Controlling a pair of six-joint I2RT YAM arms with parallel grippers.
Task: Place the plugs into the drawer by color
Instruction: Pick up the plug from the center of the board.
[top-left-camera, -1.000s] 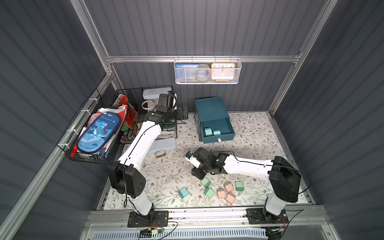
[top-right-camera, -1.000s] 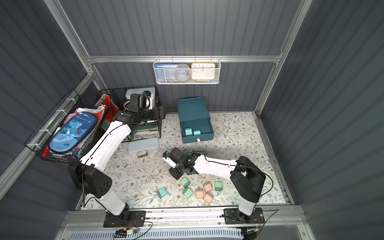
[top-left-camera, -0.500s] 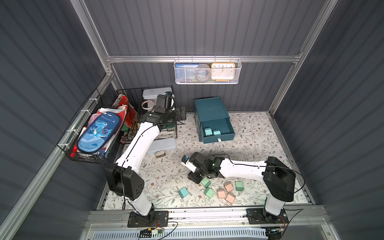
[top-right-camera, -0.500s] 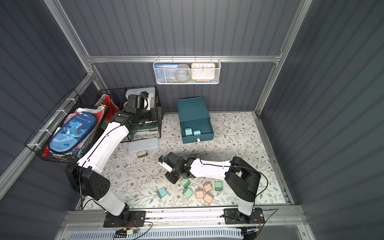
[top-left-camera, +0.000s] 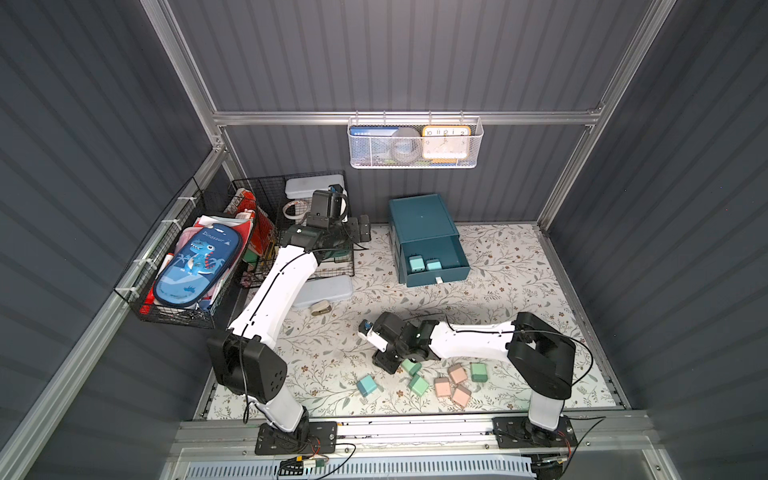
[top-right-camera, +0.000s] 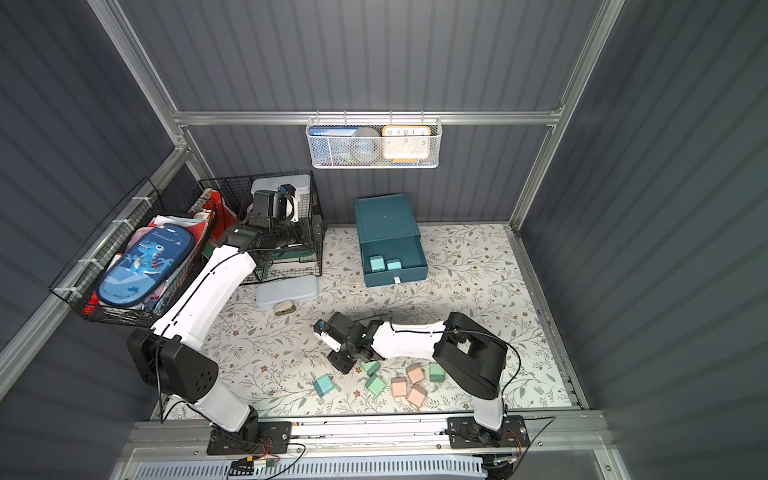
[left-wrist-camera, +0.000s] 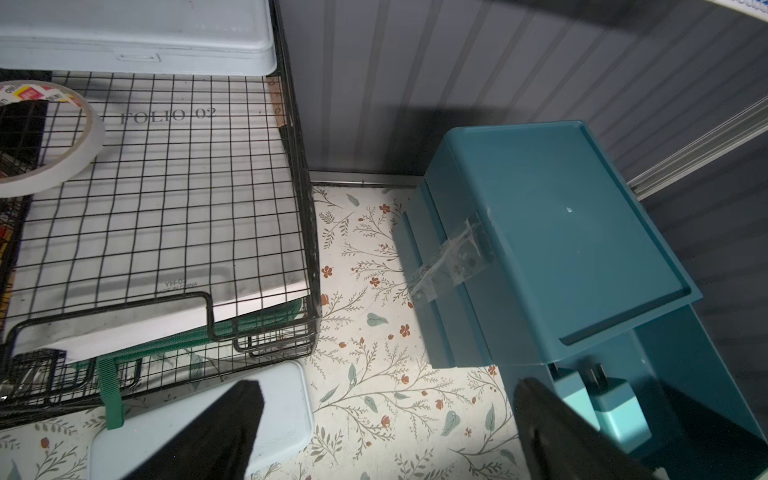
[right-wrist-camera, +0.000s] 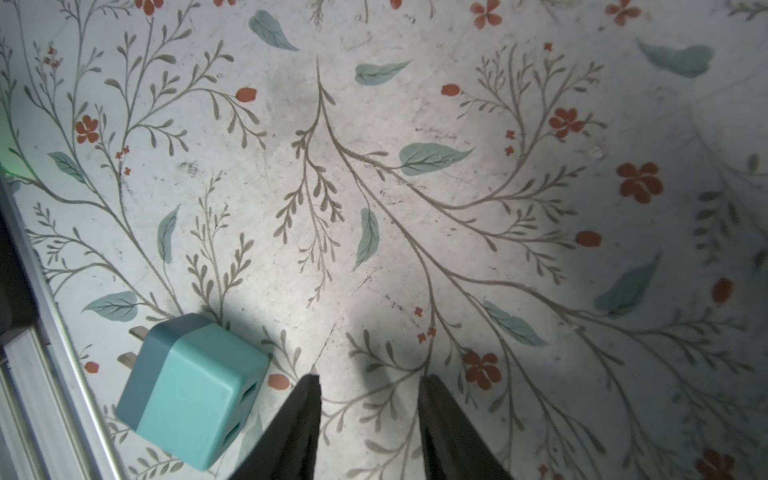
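The dark teal drawer cabinet stands at the back wall with one drawer pulled out; two blue plugs lie inside it. Another blue plug lies on the mat near the front. To its right are three green plugs and three pink plugs. My right gripper hangs low over the mat beside that blue plug, jaws apart and empty. My left gripper is wide open and empty between the wire rack and the cabinet.
A black wire rack holds a tape roll and a pale box. A pale blue case and a small beige item lie before it. A side basket holds a dinosaur pencil case. A white wall basket hangs behind.
My right gripper has moved left and toward the front, down beside the loose blue plug. The left arm has barely shifted.
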